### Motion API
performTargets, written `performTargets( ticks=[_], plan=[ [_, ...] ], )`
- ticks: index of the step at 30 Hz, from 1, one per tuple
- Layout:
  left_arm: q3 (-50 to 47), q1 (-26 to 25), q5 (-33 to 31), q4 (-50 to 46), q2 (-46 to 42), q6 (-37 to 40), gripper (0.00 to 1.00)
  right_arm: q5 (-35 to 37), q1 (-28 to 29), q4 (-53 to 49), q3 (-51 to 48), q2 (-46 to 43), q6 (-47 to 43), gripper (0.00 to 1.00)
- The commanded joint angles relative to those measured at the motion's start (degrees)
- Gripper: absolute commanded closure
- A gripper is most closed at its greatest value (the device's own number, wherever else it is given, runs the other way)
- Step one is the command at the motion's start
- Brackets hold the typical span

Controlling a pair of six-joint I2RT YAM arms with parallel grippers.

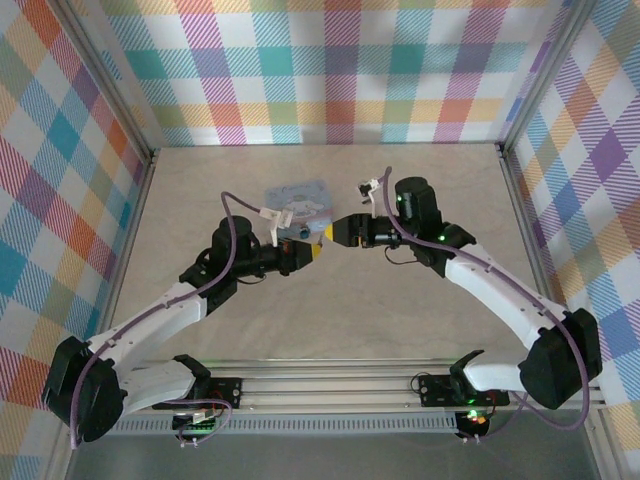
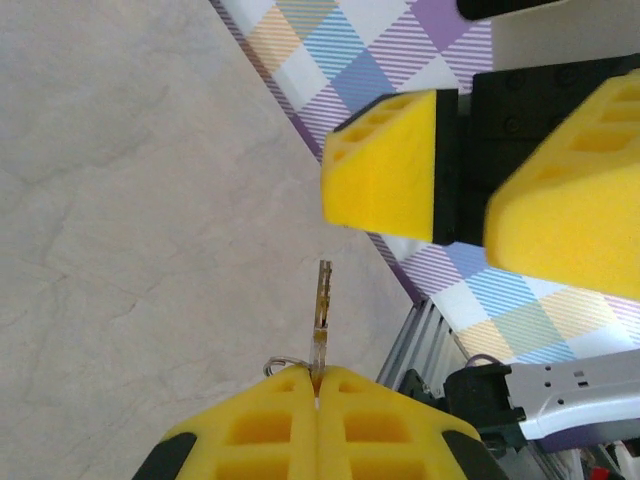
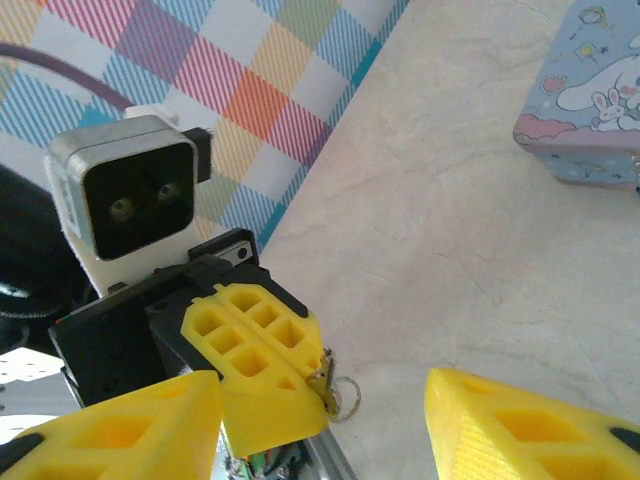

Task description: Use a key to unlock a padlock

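The left gripper (image 2: 318, 380) is clenched, with the key (image 2: 322, 300) pinched between its yellow fingertips. The key's shaft is seen sticking straight out past the tips, clear of the table (image 2: 120, 200). A thin wire key ring (image 2: 283, 362) is seen at the fingertips, just to one side of the shaft. Directly ahead of the key, the right gripper (image 1: 331, 232) is seen facing it, tip to tip. It is released, with its jaws spread apart and nothing gripped. In the right wrist view the key end is seen between the two spread yellow fingers (image 3: 110, 430), and no contact can be made out. Farther off, beyond both grippers, a pastel cartoon-printed tin box (image 3: 590, 100) is seen resting on the table, well apart from the key.
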Motion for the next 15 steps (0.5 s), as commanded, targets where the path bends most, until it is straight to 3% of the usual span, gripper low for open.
performTargets(
  ticks=[1,6,15],
  plan=[
    [-0.52,0.41,-1.52,-0.06,-1.16,1.09,1.0,-1.95,-0.17,5.89,-2.08,0.21,6.61,0.51],
    [-0.38,0.41,-0.93,-0.08,-1.19,0.96,1.0,-3.0,0.57,6.64,-1.68,1.8,7.48,0.6],
    [-0.5,0.41,-0.53,-0.13,-1.39,1.11,1.0,-3.26,1.67,6.91,-0.63,3.45,7.48,0.68]
  ],
)
